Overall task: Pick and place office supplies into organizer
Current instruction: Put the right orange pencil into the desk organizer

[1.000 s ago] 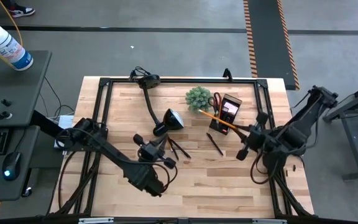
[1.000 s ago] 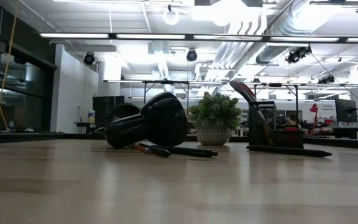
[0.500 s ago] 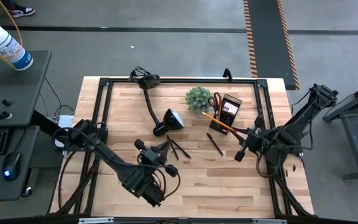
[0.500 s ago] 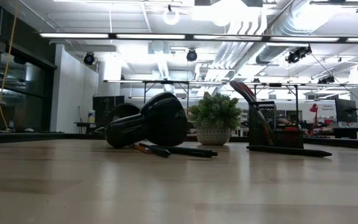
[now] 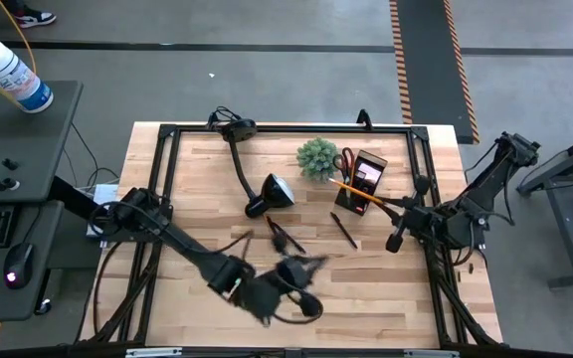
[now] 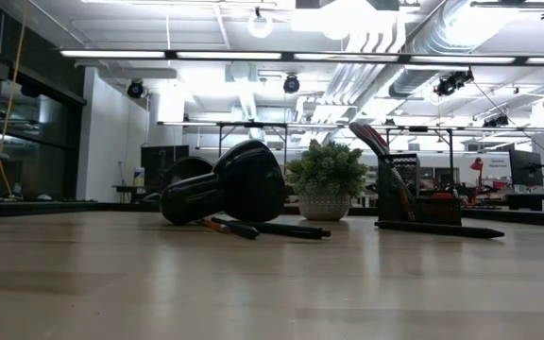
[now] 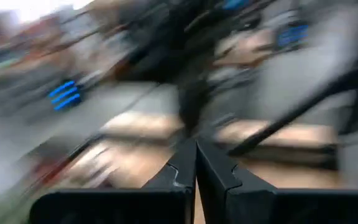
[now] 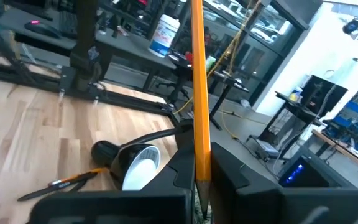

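Observation:
My right gripper point(image 5: 388, 210) is at the table's right, shut on an orange pencil point(image 5: 351, 191) that reaches out over the black organizer point(image 5: 368, 182). Red-handled scissors point(image 5: 344, 160) stick up at the organizer's far left corner, beside the green plant point(image 5: 318, 157). Dark and orange pens point(image 5: 283, 237) lie on the table near the lamp head point(image 5: 278, 190), and another dark pen point(image 5: 343, 230) lies nearer the organizer. My left gripper point(image 5: 311, 265), blurred, hangs shut and empty over the table's near middle; its fingers point(image 7: 185, 169) meet in the left wrist view. My right gripper pinches the orange pencil near one end point(image 8: 199, 163) between its two fingers. The fingers come level from the table's right side, and the pencil runs on ahead along them. The pencil is lifted clear, its free end point(image 5: 332, 182) toward the plant.
A black desk lamp runs from its base point(image 5: 233, 127) at the far edge to its white-faced head point(image 8: 138, 165) mid-table. A black frame rail point(image 5: 286, 127) borders the table. Bare wood point(image 5: 366, 288) lies along the near side.
My left gripper has left the pens by the lamp head, swung toward the table's right and near edge, risen and tipped from slanting down to about level, empty. My right gripper has drawn slightly toward the right edge with the pencil.

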Tool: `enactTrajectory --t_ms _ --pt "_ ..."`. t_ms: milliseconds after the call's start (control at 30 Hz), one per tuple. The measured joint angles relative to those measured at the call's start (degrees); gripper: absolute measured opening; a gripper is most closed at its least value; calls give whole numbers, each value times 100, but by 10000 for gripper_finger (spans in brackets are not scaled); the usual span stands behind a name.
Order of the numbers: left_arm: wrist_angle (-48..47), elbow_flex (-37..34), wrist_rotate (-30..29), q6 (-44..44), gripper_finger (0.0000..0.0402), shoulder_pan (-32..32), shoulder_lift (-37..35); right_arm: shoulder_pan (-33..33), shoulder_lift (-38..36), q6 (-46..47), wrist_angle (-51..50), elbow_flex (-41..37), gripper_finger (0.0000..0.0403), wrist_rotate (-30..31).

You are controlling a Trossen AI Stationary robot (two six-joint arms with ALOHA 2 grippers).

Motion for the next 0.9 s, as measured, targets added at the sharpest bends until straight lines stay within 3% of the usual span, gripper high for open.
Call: enactTrajectory --t_ms 67,100,300,467,600,700,767,900 --pt "1088 -151 1121 740 0 203 0 0 -33 -2 -93 0 11 -11" --pt "1387 -203 1338 873 0 307 -1 1 -48 -2 -118 0 11 6" --pt "1452 -546 1545 619 0 893 7 289 -109 22 -217 0 11 175" --pt "2407 -1054 1680 926 0 1132 -2 372 -96 -187 -61 0 11 199" --pt "3511 -1625 1679 1506 1 1209 -253 372 -113 -1207 926 0 11 281" --pt "4958 -2393 1871 1946 2 1260 -673 349 -161 -1926 1721 0 11 -167" --pt "6000 -3016 2349 1922 3 1358 -901 265 -166 -2178 2049 0 11 -669" --pt "7604 -3952 3651 881 3 1780 -1033 -129 -119 -2233 2319 0 11 -1675"
